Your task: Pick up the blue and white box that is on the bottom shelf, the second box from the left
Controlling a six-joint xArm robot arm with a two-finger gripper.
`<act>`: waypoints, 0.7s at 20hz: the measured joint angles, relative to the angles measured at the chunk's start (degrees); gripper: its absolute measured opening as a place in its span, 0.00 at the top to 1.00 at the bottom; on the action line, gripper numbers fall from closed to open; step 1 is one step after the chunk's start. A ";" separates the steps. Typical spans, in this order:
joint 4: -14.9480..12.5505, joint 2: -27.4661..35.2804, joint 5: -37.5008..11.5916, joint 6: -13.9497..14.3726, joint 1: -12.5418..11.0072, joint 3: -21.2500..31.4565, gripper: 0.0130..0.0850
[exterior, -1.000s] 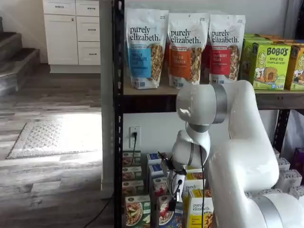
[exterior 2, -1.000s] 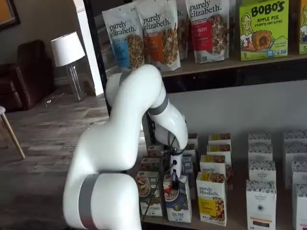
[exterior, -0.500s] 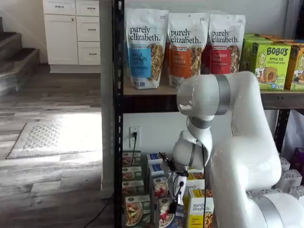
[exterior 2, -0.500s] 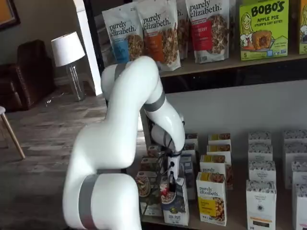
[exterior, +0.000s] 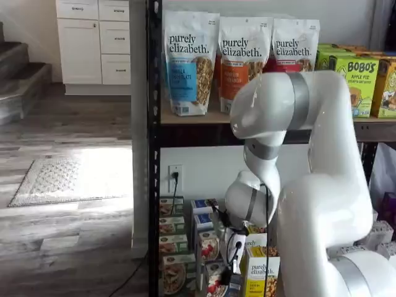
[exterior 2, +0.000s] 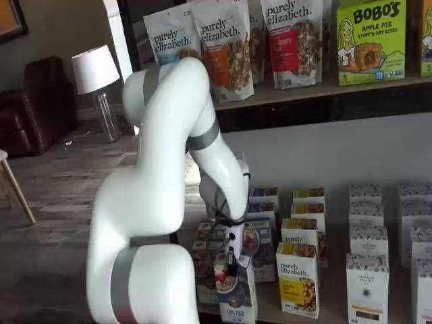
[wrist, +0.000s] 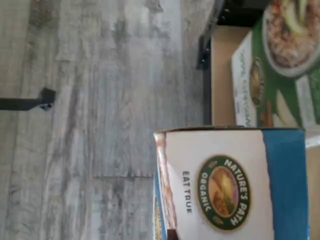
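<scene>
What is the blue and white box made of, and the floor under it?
The blue and white box looks like thin printed cardboard: flat panels, a folded edge, a slight sheen. The floor looks like grey wood-grain planks, maybe laminate; seams and streaky grain show.

The bottom shelf (exterior 2: 324,314), lower right of the frame, carries rows of upright boxes: yellow-and-white boxes (exterior 2: 298,279) near centre, white boxes (exterior 2: 367,289) to their right, green boxes (exterior: 172,272) at the rack's left end. The upper shelf (exterior 2: 317,89) carries granola bags (exterior 2: 226,44) and green-yellow boxes (exterior 2: 370,40). My arm hides part of the front row.
</scene>
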 joint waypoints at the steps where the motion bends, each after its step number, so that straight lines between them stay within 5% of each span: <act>1: 1.29 -1.22 -0.87 -0.87 0.49 1.76 0.56; 4: 5.09 -5.18 -3.66 -3.18 2.10 7.10 0.56; 8: 6.26 -10.39 -6.11 -2.80 3.85 13.14 0.56; 14: -0.99 -17.74 -5.18 4.75 4.30 19.37 0.56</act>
